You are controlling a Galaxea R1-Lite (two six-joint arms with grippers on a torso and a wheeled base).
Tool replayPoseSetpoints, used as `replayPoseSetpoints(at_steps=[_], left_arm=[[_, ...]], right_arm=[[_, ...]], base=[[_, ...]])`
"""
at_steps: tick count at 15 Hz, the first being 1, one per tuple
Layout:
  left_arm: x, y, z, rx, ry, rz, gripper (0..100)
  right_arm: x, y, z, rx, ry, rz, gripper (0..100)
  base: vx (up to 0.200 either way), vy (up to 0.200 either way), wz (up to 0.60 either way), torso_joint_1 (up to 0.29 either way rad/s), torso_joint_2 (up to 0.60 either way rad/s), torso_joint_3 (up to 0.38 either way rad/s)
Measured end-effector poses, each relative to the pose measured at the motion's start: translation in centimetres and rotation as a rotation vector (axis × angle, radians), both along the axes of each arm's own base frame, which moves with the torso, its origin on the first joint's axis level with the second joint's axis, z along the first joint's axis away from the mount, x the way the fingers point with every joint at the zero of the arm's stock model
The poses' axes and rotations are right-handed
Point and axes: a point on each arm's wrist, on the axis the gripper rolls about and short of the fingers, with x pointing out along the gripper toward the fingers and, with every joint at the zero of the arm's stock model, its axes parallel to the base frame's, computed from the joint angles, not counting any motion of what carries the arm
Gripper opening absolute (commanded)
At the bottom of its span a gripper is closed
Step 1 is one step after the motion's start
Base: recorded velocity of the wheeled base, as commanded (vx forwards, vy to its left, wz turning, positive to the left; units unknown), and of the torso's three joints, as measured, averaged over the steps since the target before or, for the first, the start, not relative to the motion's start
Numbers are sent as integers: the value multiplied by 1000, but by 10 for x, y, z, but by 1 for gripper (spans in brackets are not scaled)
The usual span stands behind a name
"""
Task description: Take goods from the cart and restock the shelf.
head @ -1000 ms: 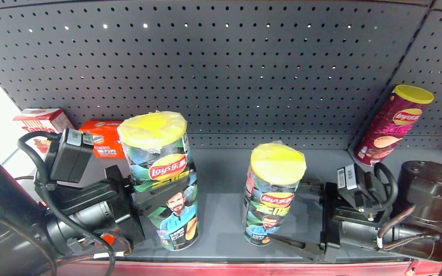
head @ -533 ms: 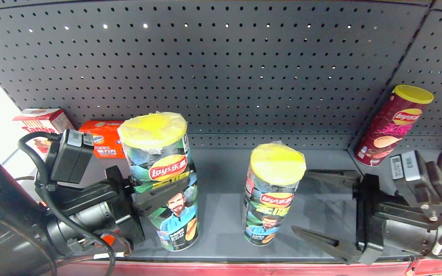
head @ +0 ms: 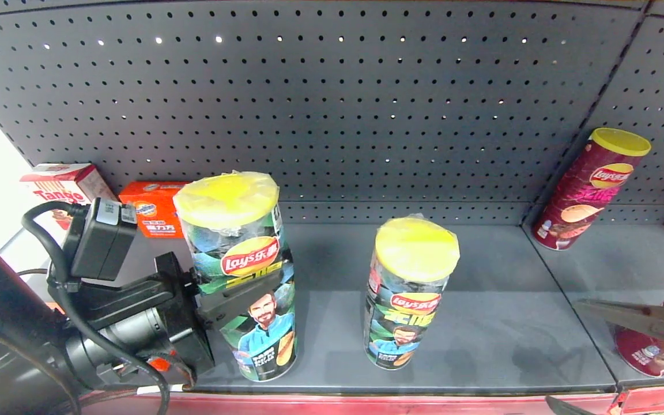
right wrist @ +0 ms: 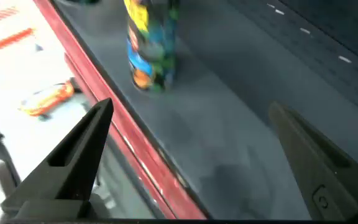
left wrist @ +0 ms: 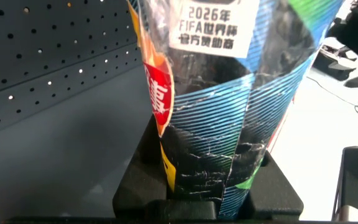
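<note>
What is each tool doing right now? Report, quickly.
Left tool: shut on the left chip can.
Right tool: open, holding nothing.

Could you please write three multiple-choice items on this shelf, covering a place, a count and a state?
1. Where is the orange box? A beside the red-and-white box; B on a can's lid; C on the floor.
2. How many green-blue cans are there? A one; B two; C four.
3. The left hand is: A open; B shut on the left can; C holding a box.
1A, the boxes sit side by side; 2B, left can and middle can; 3B, its fingers clamp the can.
</note>
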Motion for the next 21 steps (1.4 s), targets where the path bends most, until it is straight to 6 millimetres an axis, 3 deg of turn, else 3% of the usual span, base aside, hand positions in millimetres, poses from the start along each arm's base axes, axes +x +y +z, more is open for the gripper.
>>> replayPoseSetpoints(at_steps=[3,11,15,21], left_arm=[[0,0,1,-1,-2,-1,0],[1,-1,4,-5,-18,-3,0],[0,-3,4,-5,-22,-15,0],[0,-3,6,-7,-30,-16,0]], right_arm=[[-25,-19,-28,21,43,-52,100],[-70,-54,-94,23,230,-303,100],[-84,-61,-98,116,184,-624,100],[-100,-63,-98,248,-74,-956,100]], base=[[0,0,0,0,0,0],[0,0,0,0,0,0],[0,0,0,0,0,0],[0,0,0,0,0,0]])
